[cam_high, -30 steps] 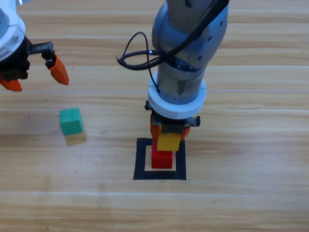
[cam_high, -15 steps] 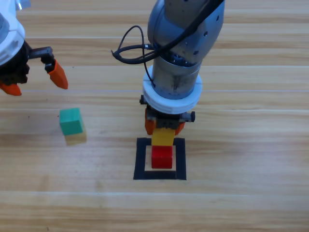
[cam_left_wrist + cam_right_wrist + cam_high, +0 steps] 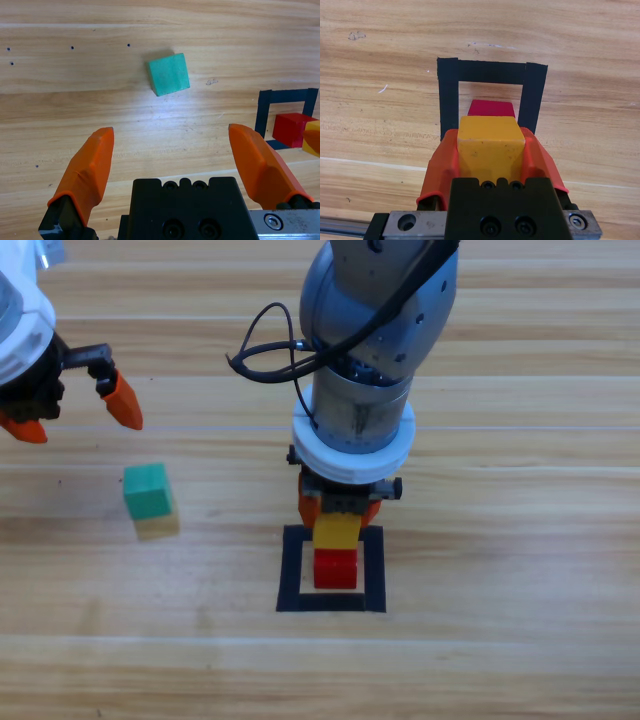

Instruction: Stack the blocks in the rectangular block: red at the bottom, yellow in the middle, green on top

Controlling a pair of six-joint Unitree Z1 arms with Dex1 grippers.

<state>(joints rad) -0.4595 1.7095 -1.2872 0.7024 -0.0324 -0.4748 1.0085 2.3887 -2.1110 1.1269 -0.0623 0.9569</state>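
Two grippers in view. Left gripper (image 3: 72,407) is waiting at far left, jaws spread wide, holding nothing; green (image 3: 147,490) is sitting on the worktop (image 3: 520,660) just near of it. Right gripper (image 3: 340,512) is clamping yellow (image 3: 337,531) over red (image 3: 336,568), which is sitting inside the rectangular block (image 3: 290,575). Yellow looks offset toward the far side: I'd centre it squarely over red, lower until faces touch, then release.
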